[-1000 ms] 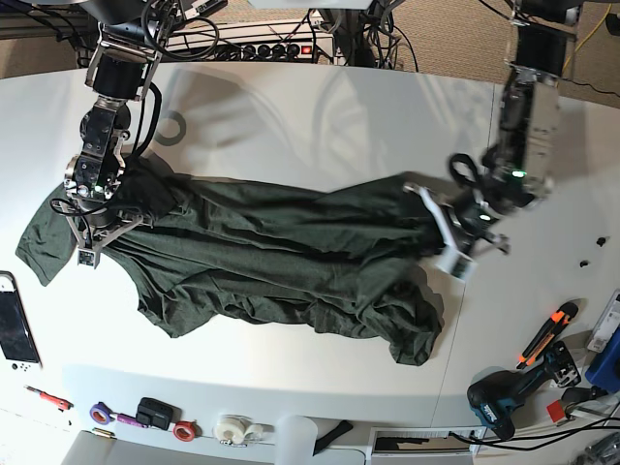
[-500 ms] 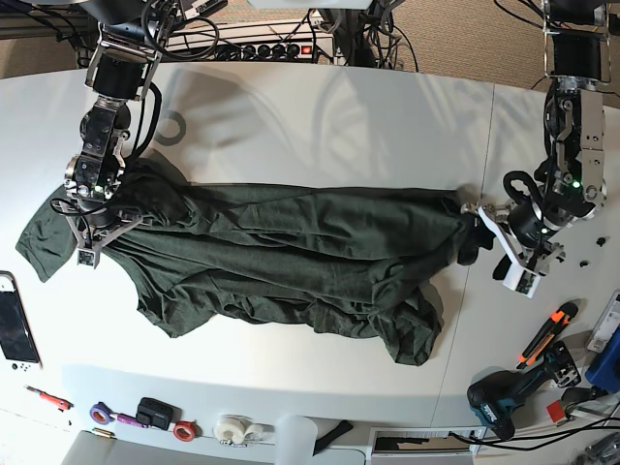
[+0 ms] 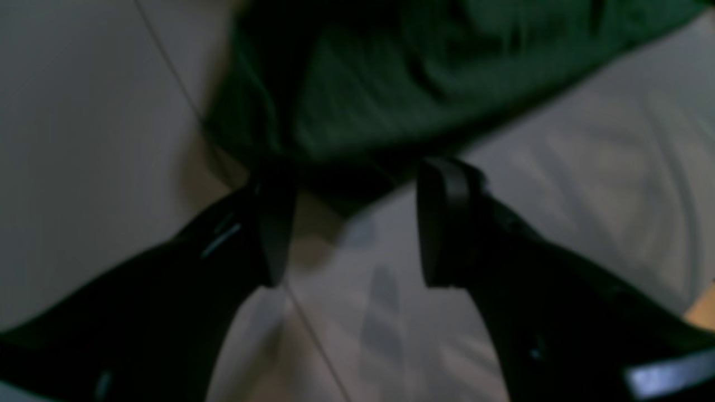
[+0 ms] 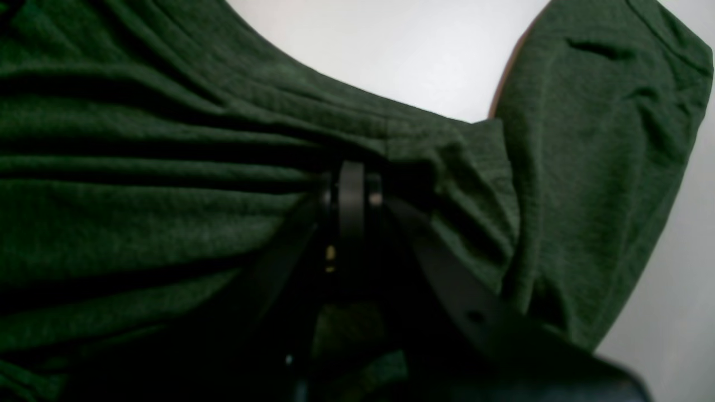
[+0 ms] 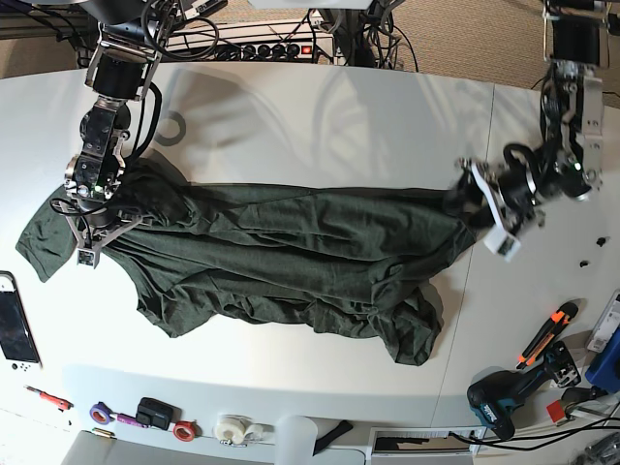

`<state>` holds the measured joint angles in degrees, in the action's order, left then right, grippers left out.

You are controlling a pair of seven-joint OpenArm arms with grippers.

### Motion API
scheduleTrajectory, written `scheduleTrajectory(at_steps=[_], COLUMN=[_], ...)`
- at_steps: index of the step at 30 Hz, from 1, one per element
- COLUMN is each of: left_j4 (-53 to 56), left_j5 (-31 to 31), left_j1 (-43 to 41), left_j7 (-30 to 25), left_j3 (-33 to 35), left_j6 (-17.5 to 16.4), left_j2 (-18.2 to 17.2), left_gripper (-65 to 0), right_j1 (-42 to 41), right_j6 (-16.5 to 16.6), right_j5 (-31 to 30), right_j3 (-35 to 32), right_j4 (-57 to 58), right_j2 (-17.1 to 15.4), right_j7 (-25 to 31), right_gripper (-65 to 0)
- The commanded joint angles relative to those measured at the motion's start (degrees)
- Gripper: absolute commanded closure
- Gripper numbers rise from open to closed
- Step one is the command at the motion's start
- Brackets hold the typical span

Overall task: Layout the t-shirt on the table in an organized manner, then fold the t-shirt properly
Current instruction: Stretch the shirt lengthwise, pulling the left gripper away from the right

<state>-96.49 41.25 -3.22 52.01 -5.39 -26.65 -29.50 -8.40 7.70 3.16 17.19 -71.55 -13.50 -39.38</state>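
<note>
Dark olive t-shirt (image 5: 291,257), wrinkled, stretched sideways across the white table (image 5: 320,116), lower folds bunched.

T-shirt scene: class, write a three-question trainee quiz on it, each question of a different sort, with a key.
1. True or false: the left gripper is clamped on the t-shirt.
2. The right gripper is: A) open above the table; B) shut on the t-shirt; C) out of view.
3. Fill in: the t-shirt lies ___ on the table, flat or bunched.

Key: 1 false, its jaws stand open at the fabric's edge; 2 B; 3 bunched.
</note>
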Motion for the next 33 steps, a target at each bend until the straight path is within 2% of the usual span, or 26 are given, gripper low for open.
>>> scheduleTrajectory(at_steps=[1,9,13,16,17,19,20,22,23,25,26,30,33], left_j4=[-0.83,-0.83,-0.83,-0.81,-0.81,-0.81,-0.81,-0.81,-0.81,-0.81,-0.83,-0.83,-0.83], left_j5=[0.72,-4.9,-9.84,-11.34,-12.24,-13.75,-14.6,-15.15,-15.1,-14.95,-13.53,-2.47,5.22], left_j1=[-0.11,-2.64,-2.62,-2.62,-2.62,-2.47,-2.47,-2.49,-2.49,-2.49,-2.49,-2.49,-2.49], left_j7=[-2.12,-6.1,-8.33,-9.49,-10.1,-10.71,-11.39,-12.41,-12.57,-12.04,-11.21,-5.35,-0.04], left_j3=[-0.48,-0.46,-0.37,-0.37,-0.37,-0.37,-0.37,-0.37,-0.37,-0.37,-0.39,-0.44,-0.44], left_j6=[-0.46,0.02,2.86,4.94,6.12,8.09,8.87,8.87,8.87,8.63,7.32,-2.67,-8.31], left_j2=[-0.74,2.97,5.84,6.8,6.82,6.78,6.8,6.78,6.78,6.6,6.12,2.38,-0.76], left_gripper=[-33.1,-33.1,-33.0,-32.8,-31.4,-24.4,-19.0,-3.2,0.0,0.0,0.0,0.0,0.0], right_j1=[0.81,0.81,0.81,0.81,0.81,0.81,0.81,0.81,0.81,0.81,0.81,0.81,0.79], right_j6=[-0.09,-0.09,-0.09,-0.09,-0.09,-0.09,-0.09,-0.09,-0.09,-0.09,-0.09,-0.09,-0.11], right_j5=[1.4,1.38,1.38,1.38,1.36,1.38,1.38,1.38,1.38,1.4,1.4,1.42,1.42], right_j3=[0.17,0.17,0.17,0.17,0.17,0.17,0.17,0.17,0.17,0.17,0.17,0.17,0.17], right_j4=[0.74,0.74,0.74,0.74,0.74,0.74,0.74,0.74,0.74,0.74,0.74,0.74,0.74], right_j2=[-0.48,-0.48,-0.48,-0.46,-0.48,-0.48,-0.48,-0.48,-0.48,-0.48,-0.5,-0.5,-0.5], right_j7=[-6.47,-6.45,-6.47,-6.47,-6.47,-6.47,-6.47,-6.47,-6.45,-6.45,-6.43,-6.19,-6.01], right_gripper=[0.0,0.0,0.0,0.0,0.0,0.0,0.0,0.0,0.0,0.0,0.0,0.0,0.0])
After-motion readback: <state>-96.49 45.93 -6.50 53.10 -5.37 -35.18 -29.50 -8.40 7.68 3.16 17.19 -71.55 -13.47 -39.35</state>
